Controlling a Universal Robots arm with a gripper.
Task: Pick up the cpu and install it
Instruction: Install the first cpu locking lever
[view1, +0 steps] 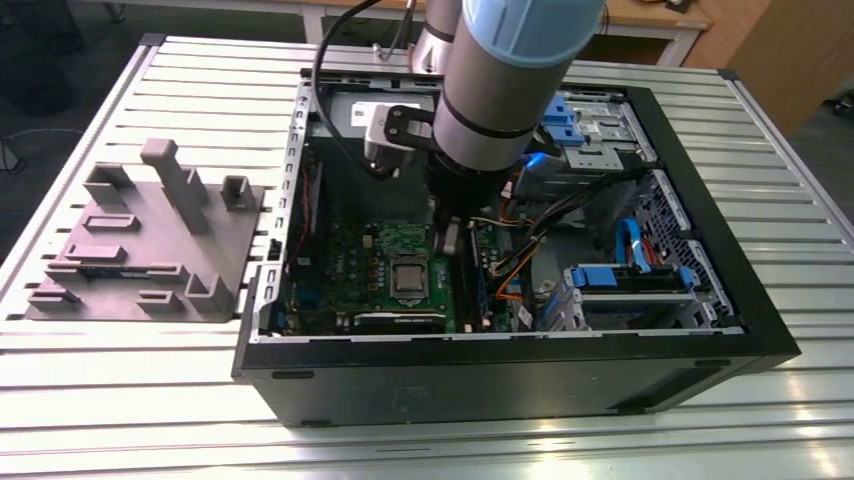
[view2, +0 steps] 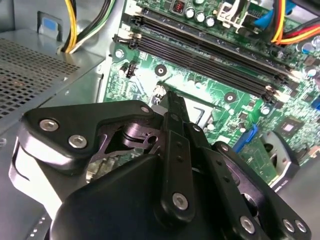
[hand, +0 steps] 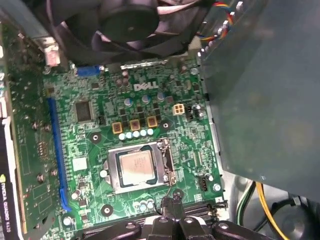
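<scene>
The cpu (hand: 137, 167), a small silvery square, lies flat inside the shiny socket frame (hand: 111, 172) on the green motherboard (hand: 85, 145). My gripper (hand: 170, 204) hovers just off the socket's edge, on the side of the memory slots, clear of the chip. In the second wrist view the gripper (view2: 168, 96) has its black fingers pressed together with nothing between them, and they cover most of the socket. In the exterior view the gripper (view1: 453, 243) hangs inside the open computer case (view1: 400, 395), to the exterior view's right of the socket (view1: 404, 277).
A black fan (hand: 131, 20) and an upright expansion card (hand: 20, 150) flank the board. Memory slots (view2: 200, 47) and coloured cables (view2: 285, 25) lie close to the fingers. Blue drive brackets (view1: 627, 275) fill the case's far side. A grey fixture block (view1: 140, 245) stands outside the case.
</scene>
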